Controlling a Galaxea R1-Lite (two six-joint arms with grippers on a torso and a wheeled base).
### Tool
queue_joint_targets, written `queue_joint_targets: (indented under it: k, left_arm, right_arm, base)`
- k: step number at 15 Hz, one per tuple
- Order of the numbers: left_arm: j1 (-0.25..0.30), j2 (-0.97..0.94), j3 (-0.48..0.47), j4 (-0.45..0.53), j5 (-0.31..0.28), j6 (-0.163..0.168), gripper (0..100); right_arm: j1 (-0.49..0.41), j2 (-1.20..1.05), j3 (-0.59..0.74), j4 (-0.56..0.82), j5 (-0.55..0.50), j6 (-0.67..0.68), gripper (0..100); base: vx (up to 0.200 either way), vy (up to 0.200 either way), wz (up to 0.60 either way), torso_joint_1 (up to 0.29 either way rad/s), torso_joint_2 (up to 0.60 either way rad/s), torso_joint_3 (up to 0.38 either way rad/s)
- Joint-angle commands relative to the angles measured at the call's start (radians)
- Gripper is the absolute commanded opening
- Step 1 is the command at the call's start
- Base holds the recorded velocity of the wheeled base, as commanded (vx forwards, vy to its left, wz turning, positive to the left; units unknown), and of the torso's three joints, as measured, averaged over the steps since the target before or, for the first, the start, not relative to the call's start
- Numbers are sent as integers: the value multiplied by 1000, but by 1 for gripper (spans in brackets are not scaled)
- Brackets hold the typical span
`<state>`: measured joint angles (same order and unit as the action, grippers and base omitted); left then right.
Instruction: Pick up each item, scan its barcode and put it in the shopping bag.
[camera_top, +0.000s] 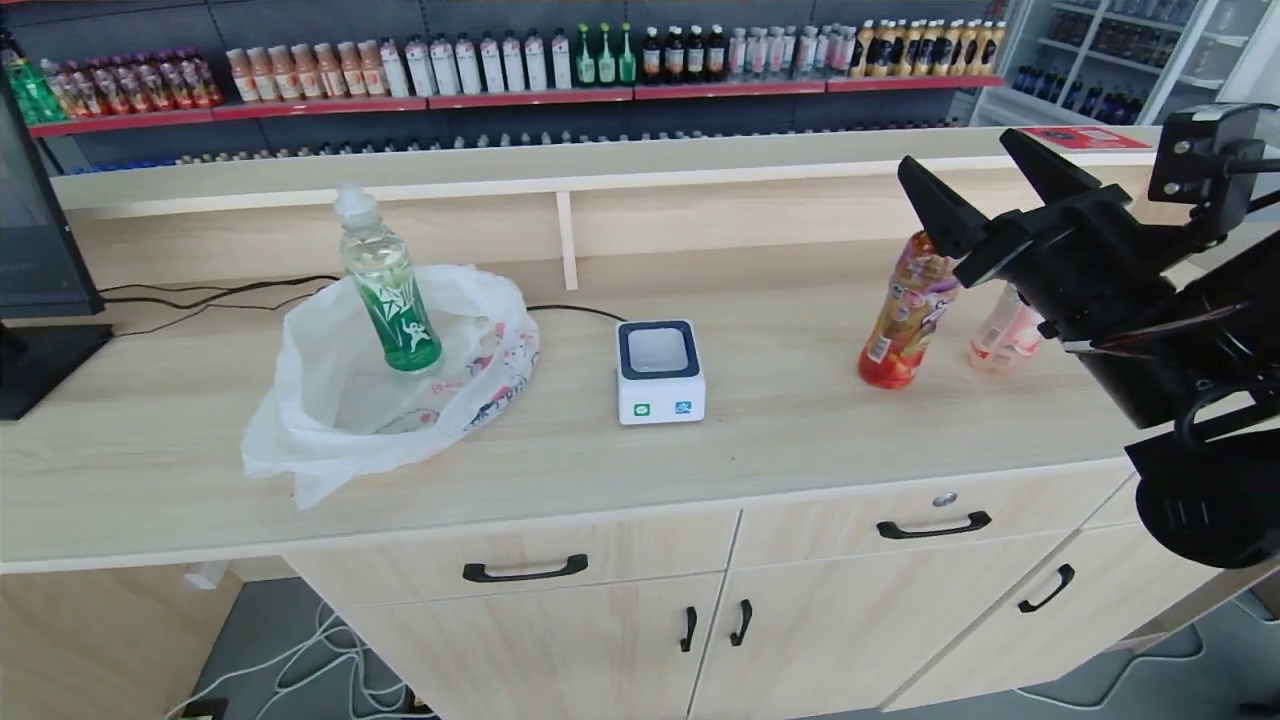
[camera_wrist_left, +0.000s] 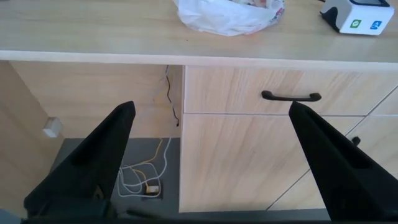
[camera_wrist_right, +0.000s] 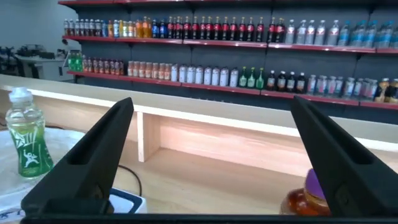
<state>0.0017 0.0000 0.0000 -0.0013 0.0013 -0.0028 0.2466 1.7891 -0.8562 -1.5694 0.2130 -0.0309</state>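
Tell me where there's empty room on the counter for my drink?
The biggest bare patch lies between the scanner and the orange bottle; the strip in front of the scanner is bare too. It's crowded on the right, where the pink bottle stands beside the orange one near the right gripper, and on the left, where the shopping bag spreads.

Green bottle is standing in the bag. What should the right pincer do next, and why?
Probably lower the open right pincer toward the orange bottle. It hangs above that bottle, holding nothing. The orange bottle and the pink bottle beside it stand on the counter, not yet bagged, and the orange one is nearer the scanner.
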Motion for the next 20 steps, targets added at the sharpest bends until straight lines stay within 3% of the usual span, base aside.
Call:
queue_joint_targets:
  k: [1,10,13,20]
  left_arm:
    - [0,2,0,0,0,0,100]
    - [0,2,0,1,-1,1,100]
    - [-2,0,0,1,-1,4,100]
    - [-2,0,0,1,-1,4,100]
  right_arm:
    - [0,7,0,-1,0,0,100]
    - [-4,44,-24,-1,0,-1,100]
    - [33,75,-14,-1,0,-4,100]
    - [71,157,-26,-1,-1,-7,100]
  base:
    - [0,-200,600,2,17,-2]
    - [0,-200,0,0,0,1]
    - [0,-200,0,4,4,2]
    - [0,0,0,0,0,0]
